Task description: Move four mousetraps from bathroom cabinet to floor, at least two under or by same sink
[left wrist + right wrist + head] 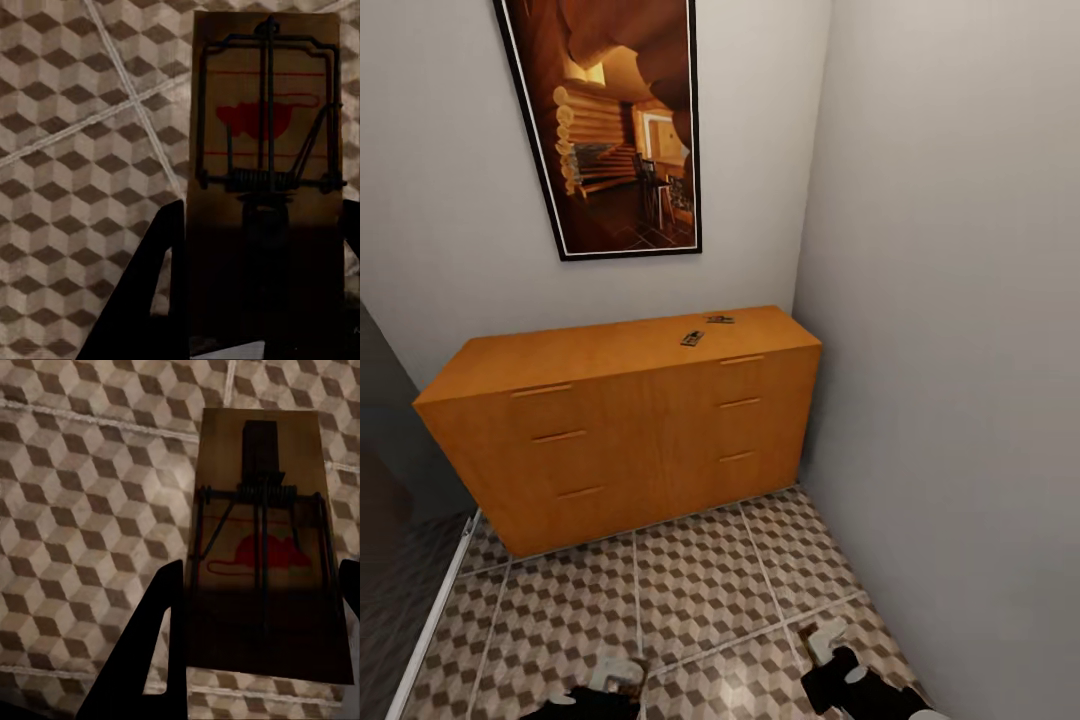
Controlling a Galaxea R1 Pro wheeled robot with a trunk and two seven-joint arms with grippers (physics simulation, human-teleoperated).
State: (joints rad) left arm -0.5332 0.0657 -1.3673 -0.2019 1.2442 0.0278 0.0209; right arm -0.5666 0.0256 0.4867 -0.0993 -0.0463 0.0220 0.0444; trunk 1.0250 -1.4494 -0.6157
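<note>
Ahead, the orange-brown cabinet [630, 430] stands in a corner against the back wall, with a grey wall [960, 350] hard on its right and a framed picture [610, 120] hanging above it. Two mousetraps lie on its flat top near the right end, one [692, 338] closer to the front edge, the other [721, 319] just behind it. Six bar handles show on its drawer fronts. The left gripper [259, 300] has its dark fingers clamped on a third mousetrap [262, 120] held over the bathroom floor [67, 150]. The right gripper [259, 660] likewise grips a fourth mousetrap [259, 540] above the patterned tiles [90, 495]. That makes four traps counted.
</note>
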